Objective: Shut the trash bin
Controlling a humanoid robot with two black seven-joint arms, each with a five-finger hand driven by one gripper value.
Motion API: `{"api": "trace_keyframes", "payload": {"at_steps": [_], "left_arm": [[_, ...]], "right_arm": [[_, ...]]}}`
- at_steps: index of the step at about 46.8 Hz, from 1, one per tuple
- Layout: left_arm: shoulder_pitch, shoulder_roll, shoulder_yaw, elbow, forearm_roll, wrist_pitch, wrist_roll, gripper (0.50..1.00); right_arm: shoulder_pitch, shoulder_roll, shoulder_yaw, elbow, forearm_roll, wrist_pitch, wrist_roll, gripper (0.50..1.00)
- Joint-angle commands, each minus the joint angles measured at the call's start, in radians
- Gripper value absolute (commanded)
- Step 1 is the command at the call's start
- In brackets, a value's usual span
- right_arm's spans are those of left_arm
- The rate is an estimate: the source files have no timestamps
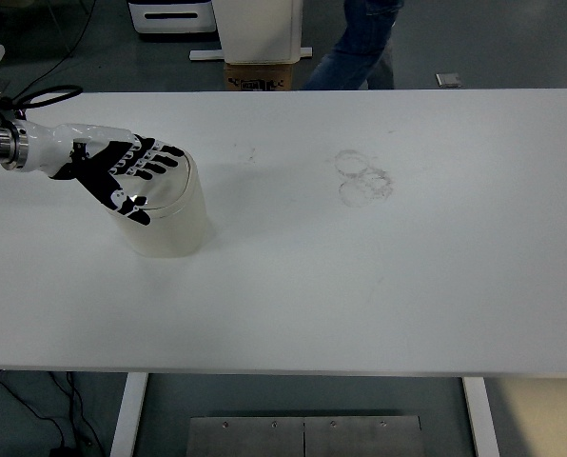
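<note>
Pressing my left robot hand [122, 171], fingers spread flat and gripping nothing, on the trash bin [165, 214] at the desk's [360, 286] far left. Lid looks down; only withdrawal remains.

A white counter [360, 286] carries a cream trash bin [165, 214] near its left end and faint ring smudges [364, 178] farther right.

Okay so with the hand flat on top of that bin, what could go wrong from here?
The left hand lies with spread fingers on the lid of the trash bin. Pressing off-centre could tilt or slide the light-looking bin across the table. Fingertips reach the lid's far rim and might catch there as the hand lifts away.
</note>
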Motion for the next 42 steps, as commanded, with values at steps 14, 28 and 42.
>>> {"api": "trace_keyframes", "payload": {"at_steps": [14, 28, 42], "left_arm": [[-0.062, -0.012, -0.009, 0.023, -0.029, 0.001, -0.003, 1.000], [-0.065, -0.090, -0.099, 0.196, -0.224, 0.001, -0.045, 1.000], [0.025, -0.157, -0.187, 0.315, -0.348, 0.055, -0.287, 1.000]], "right_arm": [[0.000, 0.000, 0.000, 0.000, 0.000, 0.000, 0.000, 0.991], [0.000, 0.000, 0.000, 0.000, 0.000, 0.000, 0.000, 0.991], [0.000, 0.000, 0.000, 0.000, 0.000, 0.000, 0.000, 0.991]]}}
